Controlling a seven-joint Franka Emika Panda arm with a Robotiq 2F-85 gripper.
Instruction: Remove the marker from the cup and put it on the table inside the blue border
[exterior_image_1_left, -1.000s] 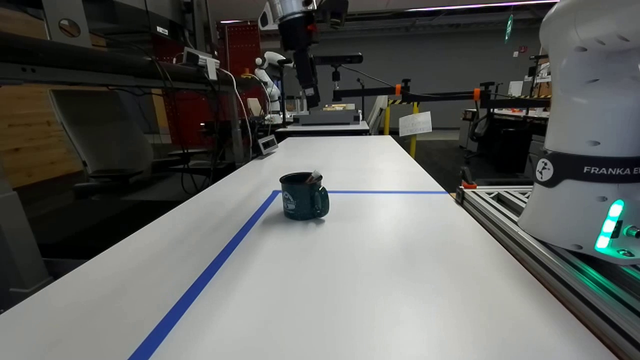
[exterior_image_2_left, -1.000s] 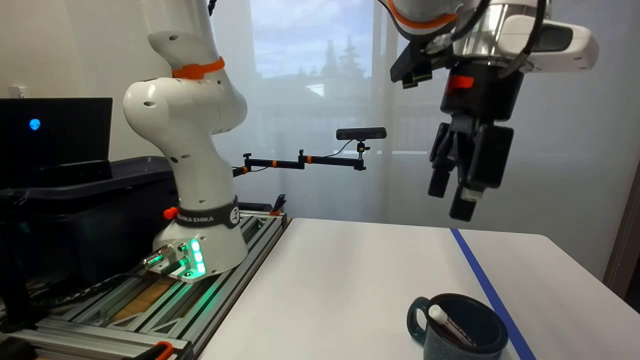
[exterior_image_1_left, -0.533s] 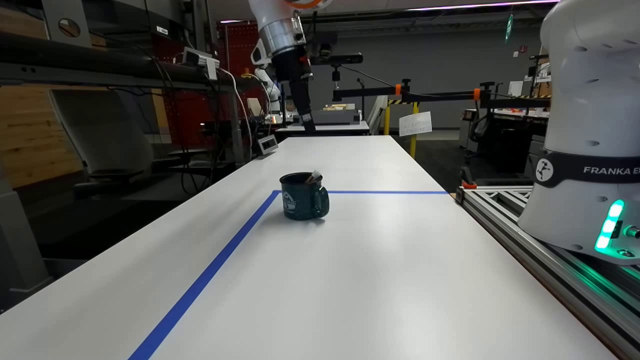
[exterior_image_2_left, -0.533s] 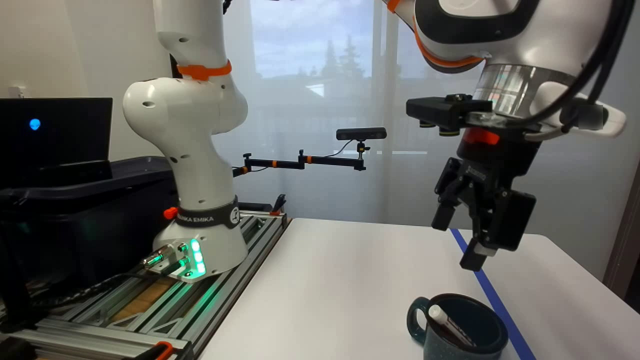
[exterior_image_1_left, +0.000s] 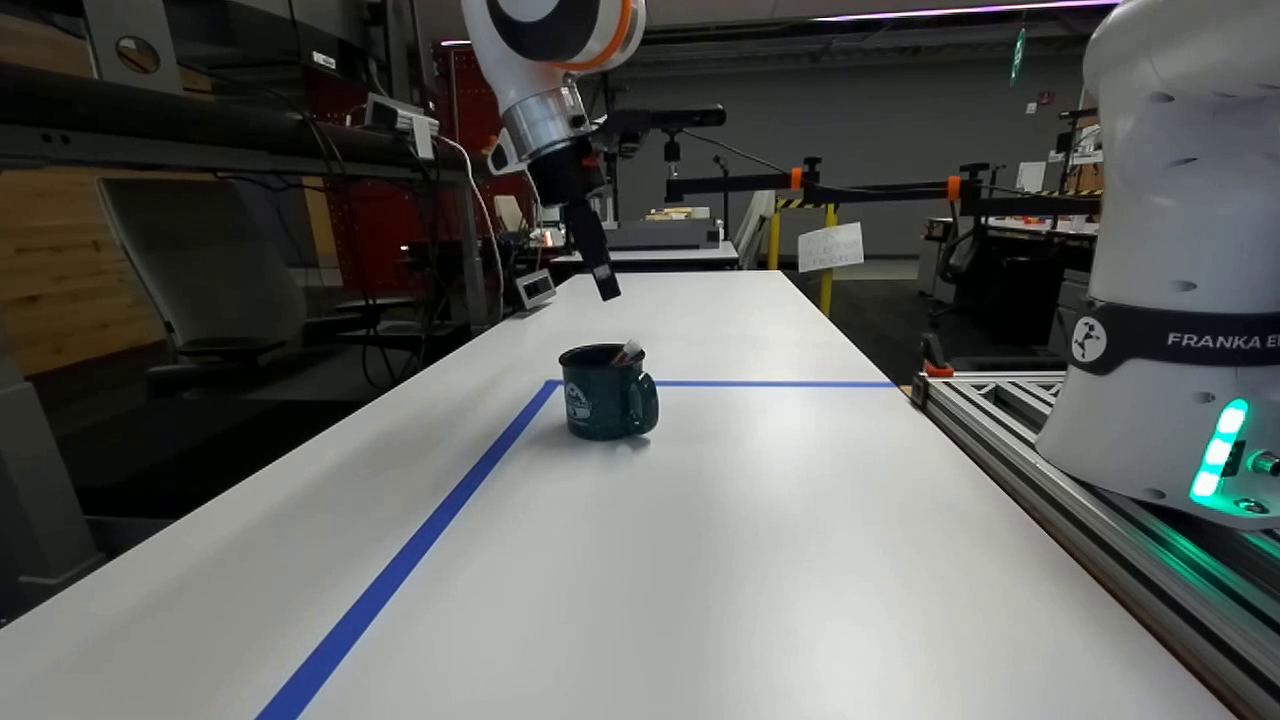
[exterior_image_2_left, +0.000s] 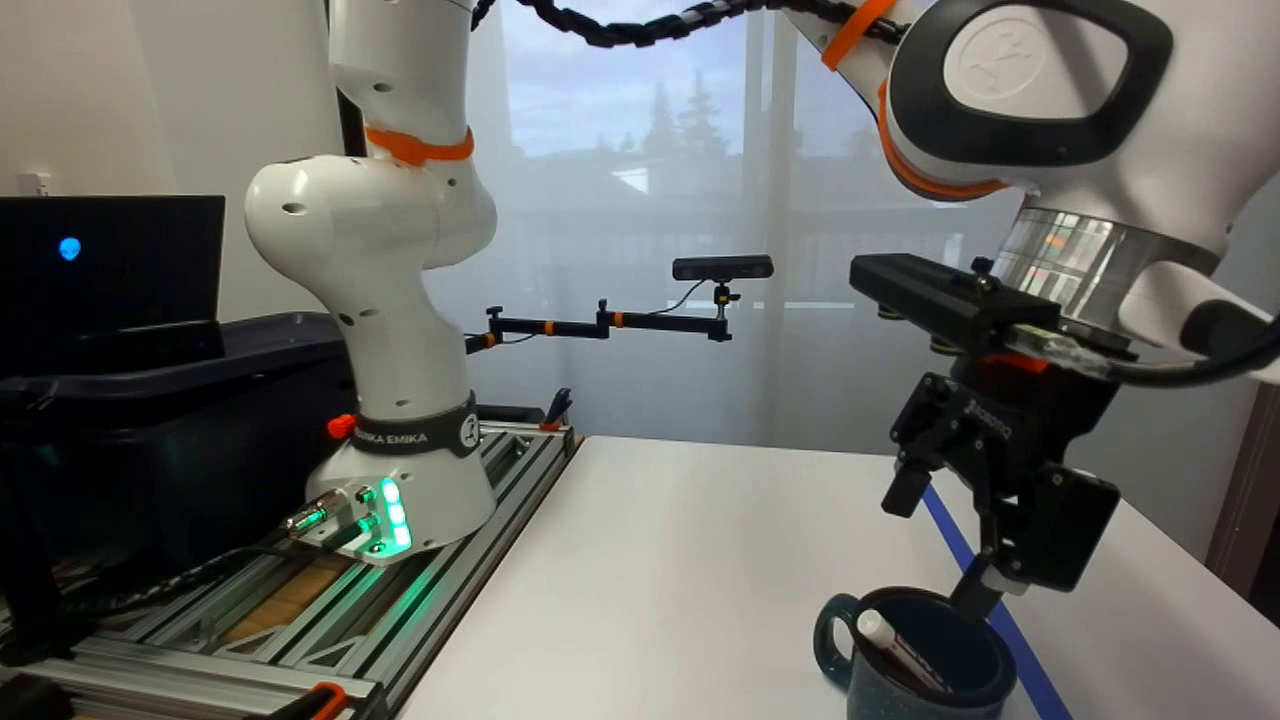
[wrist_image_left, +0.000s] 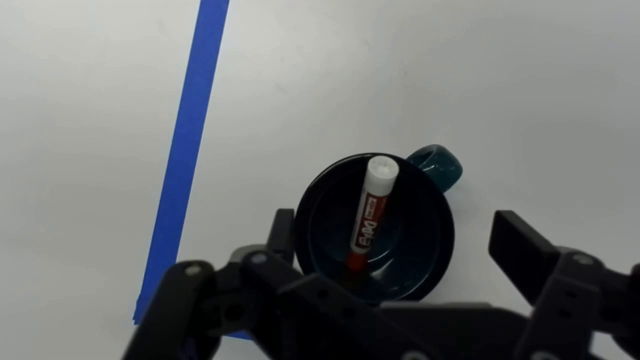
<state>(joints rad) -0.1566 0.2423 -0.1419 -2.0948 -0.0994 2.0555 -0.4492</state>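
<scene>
Table (exterior_image_1_left: 760, 540) — marker (exterior_image_1_left: 628, 352) part-hidden in cup (exterior_image_1_left: 600, 402)

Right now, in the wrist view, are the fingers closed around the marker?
No, the fingers stand wide apart, and the marker leans inside the cup.

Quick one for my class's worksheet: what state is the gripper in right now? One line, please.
Gripper: open, fingers wide apart, holding nothing; the marker is in the cup.
</scene>
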